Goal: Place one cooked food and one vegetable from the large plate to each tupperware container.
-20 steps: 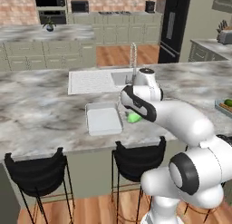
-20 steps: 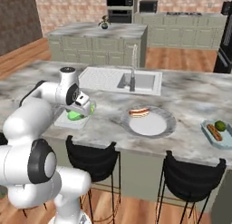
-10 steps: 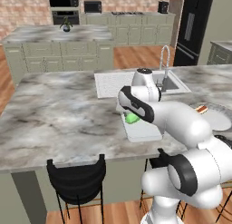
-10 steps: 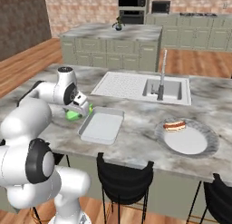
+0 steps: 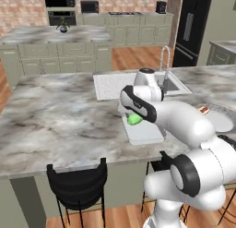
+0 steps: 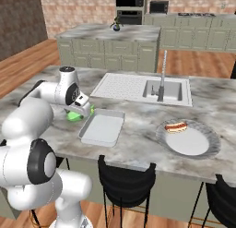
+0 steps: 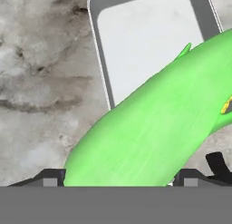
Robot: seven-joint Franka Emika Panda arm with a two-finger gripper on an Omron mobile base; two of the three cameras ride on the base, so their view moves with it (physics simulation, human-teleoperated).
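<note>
While the tool (image 7: pixel 118 175) grips the long light-green vegetable (image 7: pixel 154 128) between wide-set jaws, it hangs just above the marble counter (image 6: pixel 138 144) beside the left rim of the pale grey-white tupperware container (image 6: pixel 102 128). Farther right on that counter, the hot dog (image 6: pixel 176 127) lies on the large round plate (image 6: pixel 193 144), near the sink (image 6: pixel 162 89).

One long light-green vegetable (image 7: pixel 149 132), one pale grey-white container (image 6: pixel 102 128), one large round plate (image 6: pixel 203 147), one hot dog (image 6: pixel 176 127) on it, one sink (image 6: pixel 166 90), three black stools (image 6: pixel 125 180) were at the table (image 6: pixel 138 148).
</note>
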